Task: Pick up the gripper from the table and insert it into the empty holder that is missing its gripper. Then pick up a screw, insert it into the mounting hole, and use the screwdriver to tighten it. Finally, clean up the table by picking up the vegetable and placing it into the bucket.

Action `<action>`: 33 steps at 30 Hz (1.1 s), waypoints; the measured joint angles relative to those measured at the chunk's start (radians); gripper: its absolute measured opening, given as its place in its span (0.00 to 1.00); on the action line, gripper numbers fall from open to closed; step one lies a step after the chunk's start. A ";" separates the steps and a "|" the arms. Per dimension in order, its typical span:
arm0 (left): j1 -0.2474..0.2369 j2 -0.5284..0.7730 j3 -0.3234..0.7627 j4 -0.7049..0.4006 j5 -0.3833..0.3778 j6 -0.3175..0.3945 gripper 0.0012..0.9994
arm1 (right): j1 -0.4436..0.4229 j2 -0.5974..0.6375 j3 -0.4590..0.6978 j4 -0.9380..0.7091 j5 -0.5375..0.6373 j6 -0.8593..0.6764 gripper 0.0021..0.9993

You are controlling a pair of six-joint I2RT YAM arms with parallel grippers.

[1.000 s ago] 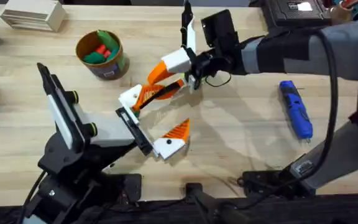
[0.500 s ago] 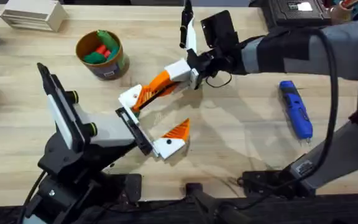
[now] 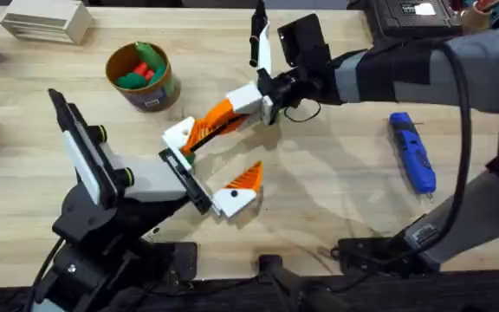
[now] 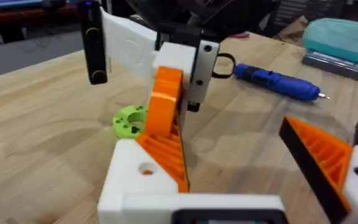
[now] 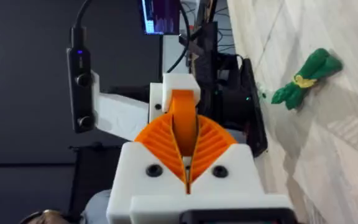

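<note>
The gripper, a ribbed orange wedge, sits mid-desk pinched in the right claw, its lower end meeting the holder on the left arm. If it's angled slightly off it could jam or pop out. The left claw is spread, holding nothing.

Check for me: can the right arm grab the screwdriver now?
Probably not yet: the right gripper is shut on the gripper at the holder. The screwdriver lies unobstructed on that arm's side, so likely yes once it lets go.
</note>
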 joint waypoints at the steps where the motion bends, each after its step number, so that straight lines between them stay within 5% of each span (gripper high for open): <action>1: 0.001 0.000 0.000 0.000 -0.007 -0.004 0.99 | 0.004 0.000 0.002 0.008 0.012 0.010 0.02; 8: 0.014 0.000 0.000 -0.002 -0.065 -0.008 0.99 | 0.034 0.000 0.006 0.172 0.094 0.106 0.01; 24: 0.015 0.000 0.000 -0.003 -0.084 -0.015 0.99 | 0.042 0.000 0.006 0.185 0.127 0.175 0.02; 33: 0.007 0.000 0.000 0.000 -0.050 -0.003 0.99 | 0.061 0.000 0.006 0.181 0.162 0.178 0.38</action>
